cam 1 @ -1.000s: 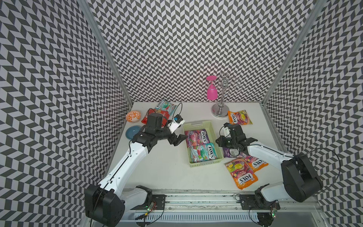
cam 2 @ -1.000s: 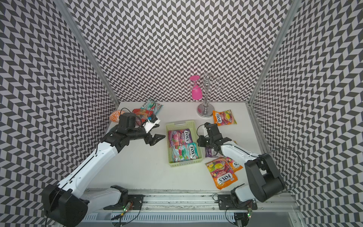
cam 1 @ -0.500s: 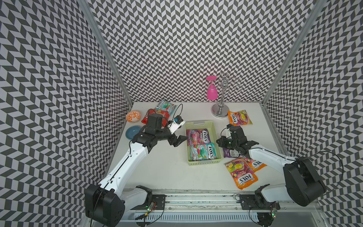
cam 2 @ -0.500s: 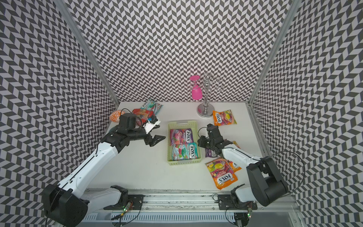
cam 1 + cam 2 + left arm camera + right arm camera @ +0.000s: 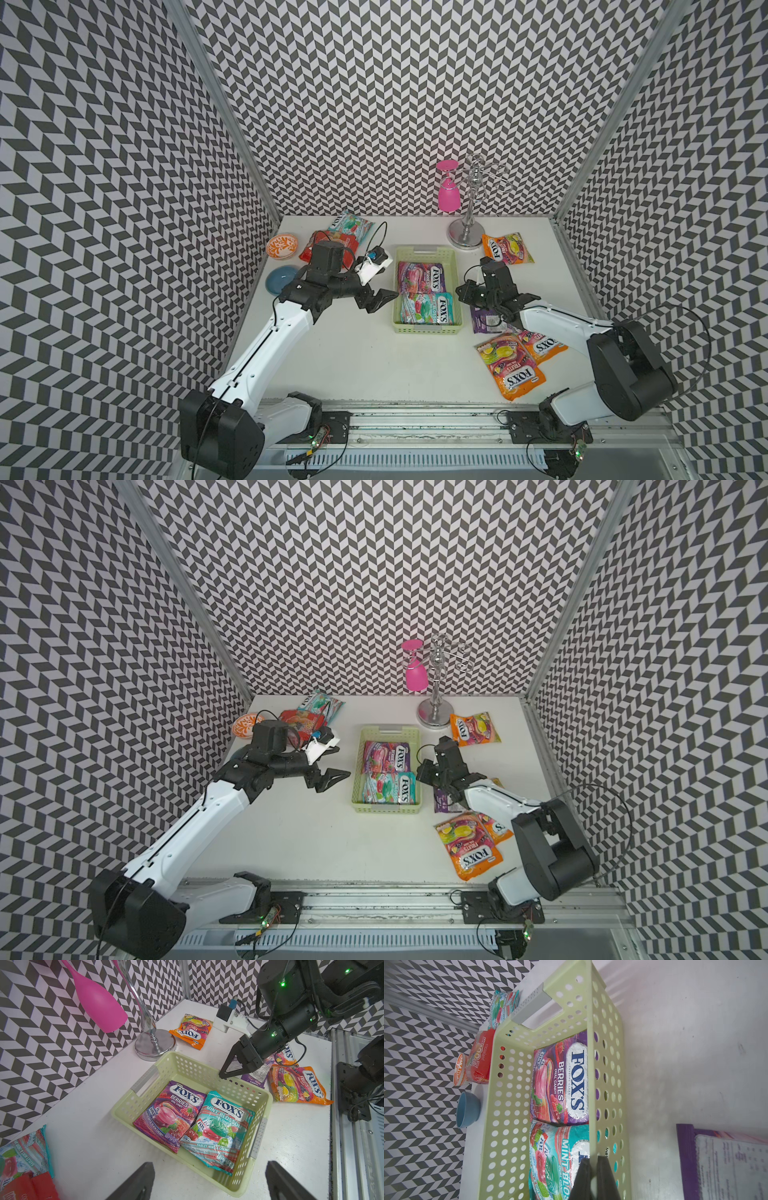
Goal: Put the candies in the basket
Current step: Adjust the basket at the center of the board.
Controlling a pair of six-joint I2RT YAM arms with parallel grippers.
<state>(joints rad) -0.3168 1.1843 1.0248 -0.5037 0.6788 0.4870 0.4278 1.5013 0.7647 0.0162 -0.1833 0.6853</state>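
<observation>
Two of the candies, a purple berries bag (image 5: 420, 276) and a teal mint bag (image 5: 426, 308), lie flat side by side in the basket (image 5: 424, 250), which sits mid-tabletop (image 5: 353, 374). The rest are outside it: a purple bag (image 5: 486, 326) lies face down just beside the basket at its 4 o'clock, with two overlapping orange bags (image 5: 510, 365) beyond it at 5 o'clock. Another orange bag (image 5: 506, 248) is at 2 o'clock by the chrome stand (image 5: 466, 237), and a teal bag (image 5: 351, 226) and a red bag (image 5: 481, 1059) are at 10 o'clock. The right gripper (image 5: 222, 1075) has its fingers (image 5: 581, 1180) pinching the basket's 3 o'clock wall, one inside the rim and one outside. The step in hand therefore looks like shifting or steadying the basket rather than picking a bag. To do it well, I would pinch firmly and slide the basket flat on the tabletop rather than lift it (a one-sided lift would tip the two glossy bags toward 9 o'clock), steering clear of the purple bag close by that wall. The left gripper (image 5: 379, 301) hovers at the basket's 9 o'clock, fingers (image 5: 141, 1182) spread wide and empty, near the wall but apart from it. It should hold off until the basket is let go, then go for the teal or red bag behind it.
</observation>
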